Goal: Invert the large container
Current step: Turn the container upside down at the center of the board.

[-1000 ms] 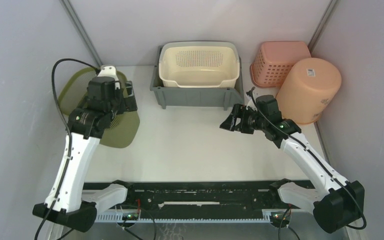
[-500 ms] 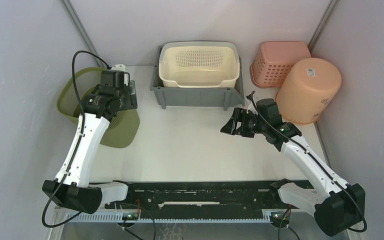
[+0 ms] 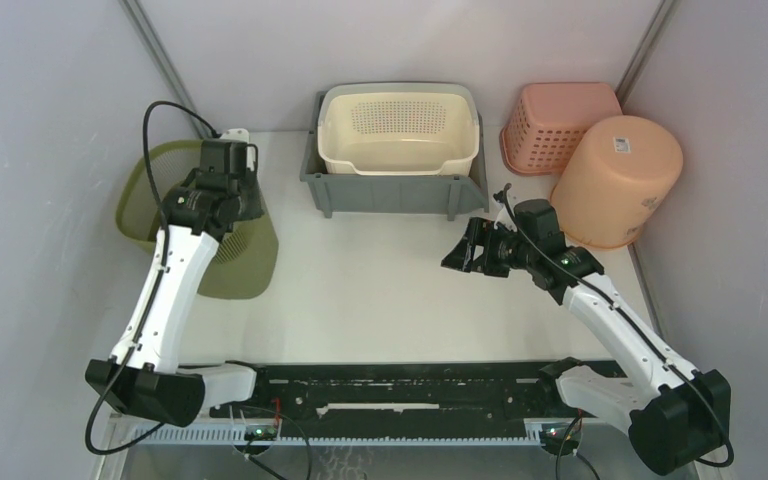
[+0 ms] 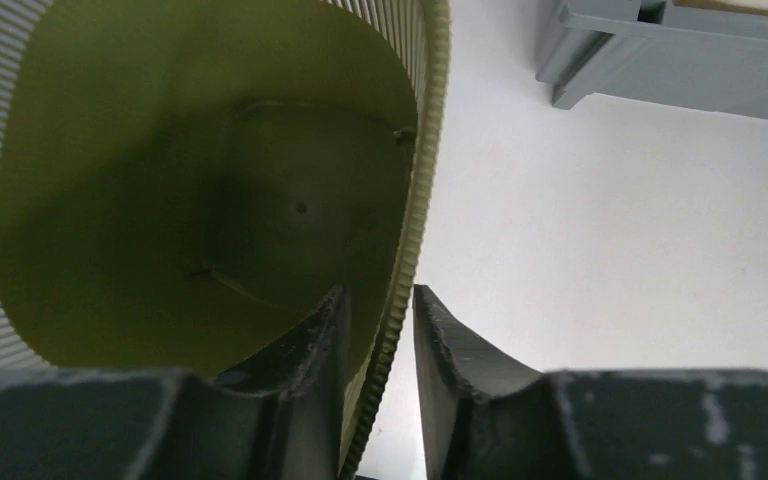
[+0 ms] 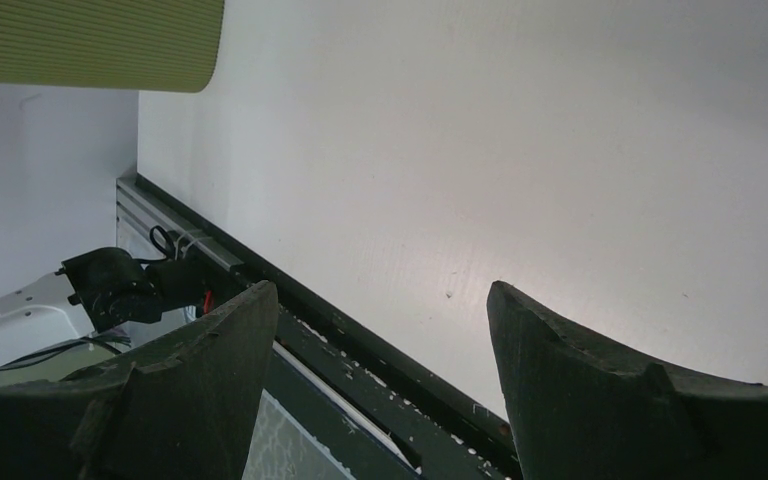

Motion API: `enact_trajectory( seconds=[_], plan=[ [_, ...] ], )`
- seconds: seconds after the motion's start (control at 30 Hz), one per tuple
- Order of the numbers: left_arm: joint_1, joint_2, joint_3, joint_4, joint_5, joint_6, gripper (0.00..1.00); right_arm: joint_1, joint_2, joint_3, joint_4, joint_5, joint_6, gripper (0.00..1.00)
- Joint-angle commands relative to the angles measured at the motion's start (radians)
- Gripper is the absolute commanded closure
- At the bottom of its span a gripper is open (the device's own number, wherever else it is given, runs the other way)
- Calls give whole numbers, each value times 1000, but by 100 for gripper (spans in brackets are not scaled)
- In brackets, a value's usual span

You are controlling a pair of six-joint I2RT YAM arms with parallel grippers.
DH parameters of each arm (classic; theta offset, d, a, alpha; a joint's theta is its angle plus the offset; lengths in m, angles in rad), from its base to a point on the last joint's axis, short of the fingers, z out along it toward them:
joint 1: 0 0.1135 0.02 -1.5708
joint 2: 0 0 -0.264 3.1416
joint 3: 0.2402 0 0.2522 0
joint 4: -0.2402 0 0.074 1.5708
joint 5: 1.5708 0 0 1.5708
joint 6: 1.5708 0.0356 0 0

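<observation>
So my left tool (image 4: 380, 300) was closing on the rim of the olive-green ribbed plastic basket (image 4: 210, 200), one finger inside and one outside. The basket stood upright, mouth up, base on the table. My right tool (image 5: 380, 295) hung spread apart, well off.

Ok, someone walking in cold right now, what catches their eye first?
The left gripper closing on the rim of the upright olive-green basket at the table's left. Then the cream basket nested in the grey bin at the back, and the right gripper open over bare table.
</observation>
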Motion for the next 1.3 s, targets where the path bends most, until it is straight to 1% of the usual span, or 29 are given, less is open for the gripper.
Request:
enact_trajectory(
  seconds=[0.0,0.03,0.1,0.27,0.3,0.37,0.4,0.53,0.63,0.67,0.7,0.73,0.8,1.0,1.27],
  plan=[
    [7,14,11,3,5,8,73,-3,-13,1,51,-13,-19,15],
    [7,17,8,2,4,6,76,-5,-12,0,50,-14,-19,15],
    [10,22,-1,2,5,3,79,-4,-10,0,53,-15,-17,15],
    [10,33,-14,1,10,-4,80,-4,-8,-7,55,-17,-16,15],
    [11,35,-16,0,11,-4,84,-4,-7,-6,56,-18,-15,15],
    [12,36,-18,3,11,-6,94,-3,-6,-9,59,-19,-15,15],
    [13,36,-20,3,10,-6,95,-4,-5,-8,60,-20,-14,15],
    [18,33,-24,4,10,-11,96,-3,-6,-10,60,-22,-13,15],
    [21,32,-33,7,11,-14,94,-1,-7,-12,59,-22,-12,15],
    [21,32,-35,6,13,-17,94,-2,-7,-13,59,-22,-12,15],
    [21,32,-36,8,19,-18,98,-2,-10,-13,57,-23,-13,15],
    [22,30,-39,8,25,-22,100,-2,-12,-13,56,-21,-13,15],
    [21,17,-48,22,43,-32,100,-2,-16,-13,57,-22,-11,15],
    [21,-8,-28,27,161,-61,100,-4,-33,-12,57,-29,-6,15],
    [20,-76,6,52,447,-143,100,-10,-62,1,30,-24,-6,15]
  ],
)
